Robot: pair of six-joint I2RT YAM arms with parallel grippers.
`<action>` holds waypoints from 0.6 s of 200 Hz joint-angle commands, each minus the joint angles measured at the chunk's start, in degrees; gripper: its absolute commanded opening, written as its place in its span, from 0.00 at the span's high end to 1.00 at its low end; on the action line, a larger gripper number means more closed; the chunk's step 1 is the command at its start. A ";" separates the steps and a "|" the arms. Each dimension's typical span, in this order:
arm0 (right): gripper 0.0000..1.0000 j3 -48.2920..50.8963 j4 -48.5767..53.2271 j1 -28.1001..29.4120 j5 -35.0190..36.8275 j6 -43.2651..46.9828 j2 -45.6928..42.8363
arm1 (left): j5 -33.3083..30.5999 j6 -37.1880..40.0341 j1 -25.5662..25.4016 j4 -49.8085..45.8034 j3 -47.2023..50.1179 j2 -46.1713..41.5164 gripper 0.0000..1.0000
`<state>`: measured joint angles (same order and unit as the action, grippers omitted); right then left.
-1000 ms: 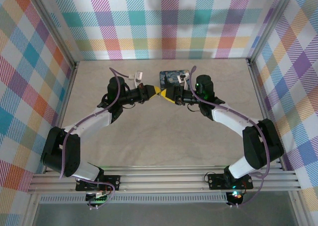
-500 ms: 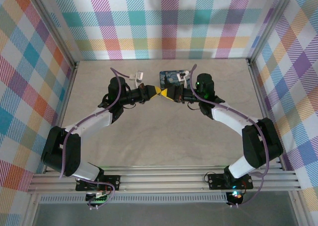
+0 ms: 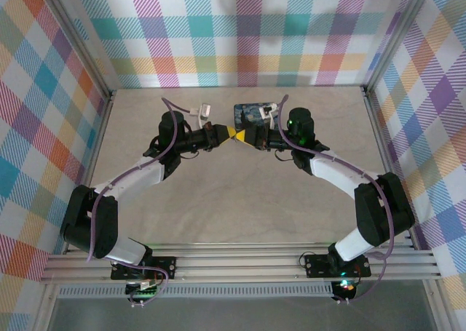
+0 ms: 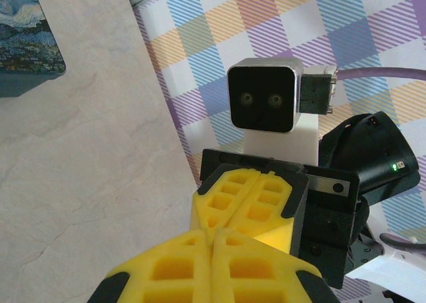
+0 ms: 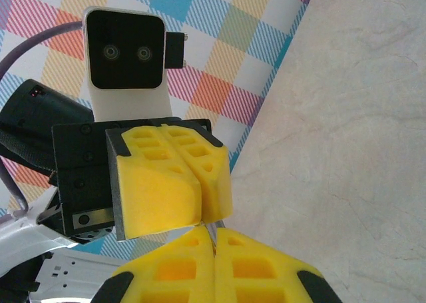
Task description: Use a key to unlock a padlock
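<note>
- Tin [image 3: 253, 113] with night-sky print lies flat on the table [image 3: 240, 200] towards its far edge; used as landmark below.
- Left gripper [image 3: 228, 132] sits just off the tin's near-left corner, pointing towards the tin.
- Left gripper pincer is fully closed: in the left wrist view its yellow pads [image 4: 213, 244] are pressed flat together along one seam, with nothing seen between them.
- Right gripper [image 3: 242, 137] is at the tin's near edge, its body overlapping the tin in the top view, pointing away from the tin towards the left gripper.
- Right gripper pincer is nearly closed: its pads [image 5: 214, 242] are very slightly apart in the right wrist view, and a thin grey metal thing is visible between their tips.
- The two grippers are nose to nose, tips touching or just apart; which one, cannot tell.
- Left wrist view: right gripper [image 4: 247, 206] faces it close up, jaws together; tin [image 4: 26, 30] is up in the far left corner, clear of both tips.
- Right wrist view: left gripper [image 5: 193, 183] faces it close up, jaws together, raised off the table.
- Padlock: cannot tell where it is relative to the tin.
</note>
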<state>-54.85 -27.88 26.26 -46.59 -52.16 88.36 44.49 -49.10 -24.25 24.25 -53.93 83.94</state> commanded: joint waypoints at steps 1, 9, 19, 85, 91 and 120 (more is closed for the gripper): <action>1.00 -0.62 0.16 0.28 0.39 3.75 -1.31 | 3.90 3.01 -0.83 -2.28 -1.77 -0.98 1.00; 0.97 -0.95 1.94 0.28 1.05 3.96 -1.35 | 3.99 3.10 -0.78 -2.39 -1.79 -1.06 1.00; 0.90 -0.88 2.36 0.28 1.76 3.59 -1.43 | 4.17 3.21 -0.80 -2.32 -1.86 -1.05 1.00; 0.74 0.07 -0.56 0.19 2.73 1.62 -0.86 | 4.60 2.97 -0.80 -2.10 -1.83 -1.58 1.00; 0.75 0.17 -0.85 0.19 2.75 1.63 -0.80 | 4.75 3.00 -0.80 -2.10 -1.75 -1.60 1.00; 0.89 0.49 -2.83 0.17 1.71 1.56 -0.36 | 5.96 3.03 -0.80 -2.16 -1.53 -1.31 1.00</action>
<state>-54.85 -26.74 26.28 -45.23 -50.59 88.29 45.56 -47.07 -24.29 22.48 -54.48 83.94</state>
